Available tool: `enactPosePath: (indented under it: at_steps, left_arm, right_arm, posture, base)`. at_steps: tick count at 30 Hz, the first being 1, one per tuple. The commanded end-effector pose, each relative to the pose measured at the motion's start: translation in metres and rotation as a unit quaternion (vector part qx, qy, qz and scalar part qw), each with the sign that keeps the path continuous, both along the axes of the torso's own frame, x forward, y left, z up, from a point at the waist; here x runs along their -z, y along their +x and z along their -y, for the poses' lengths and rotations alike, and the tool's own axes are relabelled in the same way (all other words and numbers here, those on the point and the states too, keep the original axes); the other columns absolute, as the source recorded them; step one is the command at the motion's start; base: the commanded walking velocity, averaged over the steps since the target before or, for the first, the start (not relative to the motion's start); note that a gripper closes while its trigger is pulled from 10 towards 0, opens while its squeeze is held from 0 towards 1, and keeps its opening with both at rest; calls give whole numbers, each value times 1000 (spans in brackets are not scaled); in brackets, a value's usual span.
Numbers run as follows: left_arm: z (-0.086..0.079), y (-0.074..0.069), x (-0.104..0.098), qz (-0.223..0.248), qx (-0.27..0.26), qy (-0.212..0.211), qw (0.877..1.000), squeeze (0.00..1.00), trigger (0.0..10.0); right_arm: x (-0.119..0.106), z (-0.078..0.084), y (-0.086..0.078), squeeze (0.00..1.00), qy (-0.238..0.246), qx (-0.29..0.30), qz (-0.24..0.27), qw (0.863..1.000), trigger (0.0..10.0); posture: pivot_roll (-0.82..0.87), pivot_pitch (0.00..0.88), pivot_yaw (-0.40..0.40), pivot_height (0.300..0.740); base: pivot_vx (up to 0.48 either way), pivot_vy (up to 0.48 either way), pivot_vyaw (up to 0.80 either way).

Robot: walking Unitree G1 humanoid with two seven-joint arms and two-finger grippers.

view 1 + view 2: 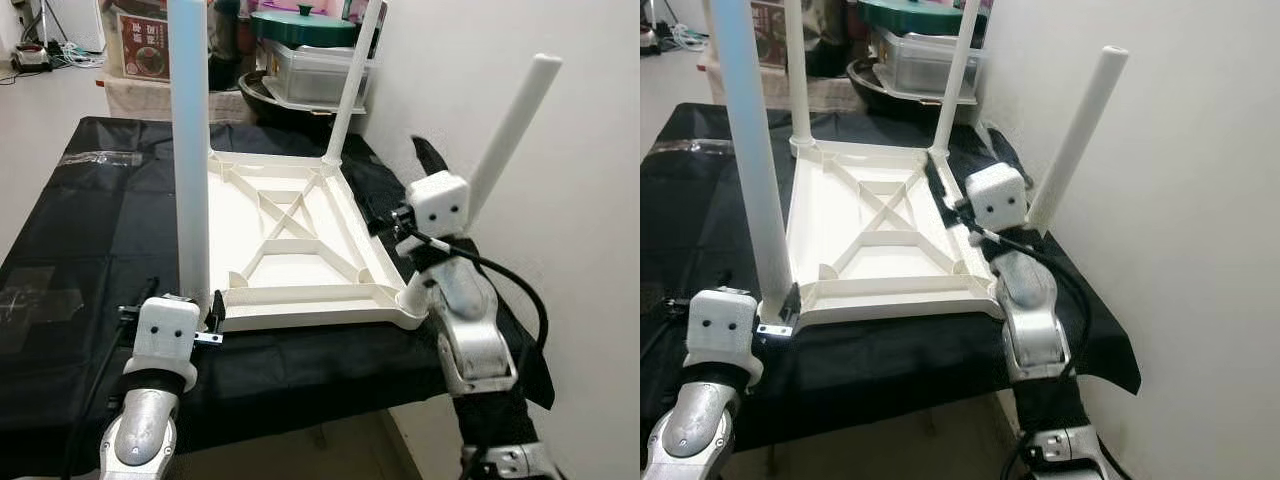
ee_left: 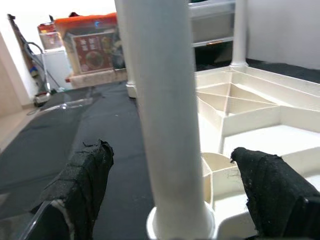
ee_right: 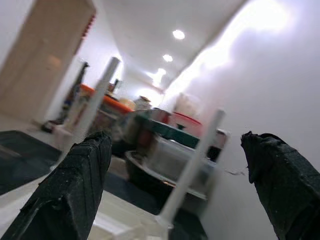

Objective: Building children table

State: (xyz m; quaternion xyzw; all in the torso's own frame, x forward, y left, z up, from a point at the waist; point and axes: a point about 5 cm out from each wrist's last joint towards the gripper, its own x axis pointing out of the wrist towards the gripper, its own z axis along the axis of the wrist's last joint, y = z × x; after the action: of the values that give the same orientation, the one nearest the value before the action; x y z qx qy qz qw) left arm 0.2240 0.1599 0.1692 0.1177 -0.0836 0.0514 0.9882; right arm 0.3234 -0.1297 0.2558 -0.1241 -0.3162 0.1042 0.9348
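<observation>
A black cloth covers the work surface beside a white wall. On it the white tabletop lies upside down, ribs showing. The left gripper has its fingers spread apart on either side of the near-left leg, which stands upright in its corner socket. The right gripper is likewise open, beside the near-right leg, which leans toward the wall. Two far legs stand upright. Storage containers sit behind.
</observation>
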Motion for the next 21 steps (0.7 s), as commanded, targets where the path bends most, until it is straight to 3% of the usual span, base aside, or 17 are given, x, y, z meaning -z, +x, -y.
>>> enactPosePath:
  at_steps: [1,4,6,8,11,15,21]
  left_arm:
    - [3,1,5,-16,20,3,1000,0,10000]
    - [4,1,6,-18,24,6,1000,0,10000]
    - [4,2,7,-22,27,8,999,0,10000]
    - [3,2,7,-23,29,7,999,0,10000]
    - [3,2,8,-23,31,7,999,0,10000]
    - [3,4,9,-23,33,7,999,0,10000]
    - [3,7,9,-22,36,7,999,0,10000]
  right_arm:
    - [-12,26,-6,0,39,79,32,996,10000]
    - [-16,34,-8,0,50,101,41,993,10000]
    - [-36,49,-21,0,58,158,110,979,10000]
    - [-49,54,-33,0,61,189,156,968,10000]
    - [-53,53,-37,0,57,196,171,964,10000]
    - [-60,51,-39,0,50,201,183,961,10000]
    - [-62,52,-20,0,60,158,120,978,10000]
  posture:
    - [121,0,-155,740]
    - [119,0,-152,740]
    - [118,0,-147,740]
    - [115,0,-144,740]
    - [115,0,-144,740]
    - [115,0,-141,740]
    - [115,0,-140,740]
  base:
    - [0,0,0]
    - [0,0,0]
    - [0,-126,0]
    - [0,0,0]
    - [0,0,0]
    - [0,0,0]
    - [0,0,0]
